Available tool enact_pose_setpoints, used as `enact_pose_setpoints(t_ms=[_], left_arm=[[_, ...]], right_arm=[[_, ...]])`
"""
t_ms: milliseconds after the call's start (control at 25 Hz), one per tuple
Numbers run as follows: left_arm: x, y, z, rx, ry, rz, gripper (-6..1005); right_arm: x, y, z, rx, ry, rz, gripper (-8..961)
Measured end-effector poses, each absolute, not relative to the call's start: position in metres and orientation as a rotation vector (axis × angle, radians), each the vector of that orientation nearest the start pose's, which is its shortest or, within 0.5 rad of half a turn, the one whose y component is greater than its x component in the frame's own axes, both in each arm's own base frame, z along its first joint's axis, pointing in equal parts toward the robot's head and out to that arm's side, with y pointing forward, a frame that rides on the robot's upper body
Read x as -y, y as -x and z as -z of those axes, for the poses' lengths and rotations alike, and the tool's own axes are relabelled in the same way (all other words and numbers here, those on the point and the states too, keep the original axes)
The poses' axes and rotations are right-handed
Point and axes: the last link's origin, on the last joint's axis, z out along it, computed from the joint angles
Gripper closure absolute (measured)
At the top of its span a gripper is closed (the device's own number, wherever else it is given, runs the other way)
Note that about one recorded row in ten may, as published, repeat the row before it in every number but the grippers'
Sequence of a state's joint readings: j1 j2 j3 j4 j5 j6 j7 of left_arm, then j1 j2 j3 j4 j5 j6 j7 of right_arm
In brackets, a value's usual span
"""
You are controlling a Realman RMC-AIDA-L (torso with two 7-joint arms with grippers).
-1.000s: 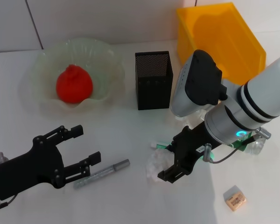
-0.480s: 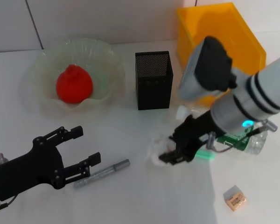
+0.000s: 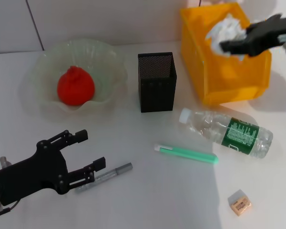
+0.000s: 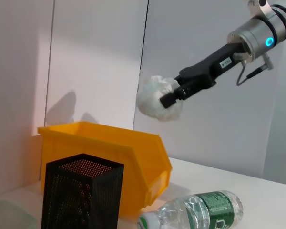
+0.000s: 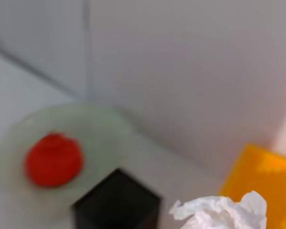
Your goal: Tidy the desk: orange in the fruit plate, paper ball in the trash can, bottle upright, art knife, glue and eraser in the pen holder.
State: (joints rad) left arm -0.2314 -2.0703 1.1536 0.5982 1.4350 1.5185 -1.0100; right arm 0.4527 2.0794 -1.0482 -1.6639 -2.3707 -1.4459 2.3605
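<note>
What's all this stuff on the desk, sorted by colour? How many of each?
Red: 1, round orange fruit
White: 1, crumpled paper ball
Green: 1, slim glue stick
Silver: 1, art knife
Tan: 1, small eraser
Clear: 1, lying plastic bottle
Total: 6

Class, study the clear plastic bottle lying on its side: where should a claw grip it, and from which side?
Grip the clear plastic bottle with the green label across its round body near the label, coming from above. It lies flat, white cap toward the black mesh pen holder, with bare table on both sides for the fingers.
</note>
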Motion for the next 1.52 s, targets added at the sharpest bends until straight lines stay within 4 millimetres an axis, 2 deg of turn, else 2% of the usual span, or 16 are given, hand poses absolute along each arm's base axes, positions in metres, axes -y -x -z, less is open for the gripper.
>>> enact_pose_setpoints(t_ms=[40, 80, 240, 280, 400, 600, 760, 960, 1120, 1200, 1240, 1320, 1400, 1440, 1520], left_arm=[[-0.257, 0.285, 0.029, 0.422, 2.605, 0.923, 186], [-0.257, 0.285, 0.029, 0.422, 2.605, 0.923, 186], [-0.257, 0.285, 0.030, 0.420, 2.614, 0.923, 186], [-0.257, 0.285, 0.030, 0.420, 2.614, 0.923, 186], [-0.256, 0.284, 0.031, 0.419, 2.617, 0.922, 187], [-0.256, 0.284, 0.031, 0.419, 2.618, 0.922, 187], [-0.256, 0.284, 0.031, 0.419, 2.622, 0.921, 187], [-0.255, 0.284, 0.033, 0.417, 2.632, 0.919, 186], [-0.255, 0.283, 0.033, 0.416, 2.633, 0.919, 186], [-0.255, 0.283, 0.033, 0.415, 2.633, 0.920, 186], [-0.255, 0.283, 0.033, 0.415, 2.633, 0.920, 186], [-0.255, 0.283, 0.033, 0.416, 2.633, 0.919, 186], [-0.255, 0.284, 0.033, 0.417, 2.632, 0.917, 187], [-0.256, 0.284, 0.033, 0.418, 2.631, 0.915, 187], [-0.256, 0.284, 0.033, 0.418, 2.630, 0.915, 187]], right_arm=[[-0.372, -0.175, -0.115, -0.697, 2.295, -0.121, 542], [-0.372, -0.175, -0.115, -0.697, 2.295, -0.121, 542], [-0.390, -0.200, -0.118, -0.711, 2.162, -0.063, 547], [-0.390, -0.200, -0.118, -0.711, 2.162, -0.063, 548], [-0.400, -0.209, -0.108, -0.726, 2.140, -0.051, 553], [-0.412, -0.217, -0.091, -0.739, 2.136, -0.047, 483], [-0.417, -0.218, -0.076, -0.741, 2.163, -0.029, 428], [-0.420, -0.217, -0.072, -0.748, 2.180, -0.017, 334], [-0.416, -0.208, -0.074, -0.725, 2.213, -0.005, 183], [-0.410, -0.201, -0.077, -0.717, 2.246, 0.006, 172], [-0.399, -0.190, -0.081, -0.703, 2.304, 0.034, 166], [-0.394, -0.187, -0.082, -0.703, 2.336, 0.054, 155], [-0.380, -0.177, -0.085, -0.692, 2.416, 0.109, 149], [-0.366, -0.169, -0.087, -0.687, 2.496, 0.177, 149], [-0.360, -0.167, -0.087, -0.689, 2.531, 0.211, 149]])
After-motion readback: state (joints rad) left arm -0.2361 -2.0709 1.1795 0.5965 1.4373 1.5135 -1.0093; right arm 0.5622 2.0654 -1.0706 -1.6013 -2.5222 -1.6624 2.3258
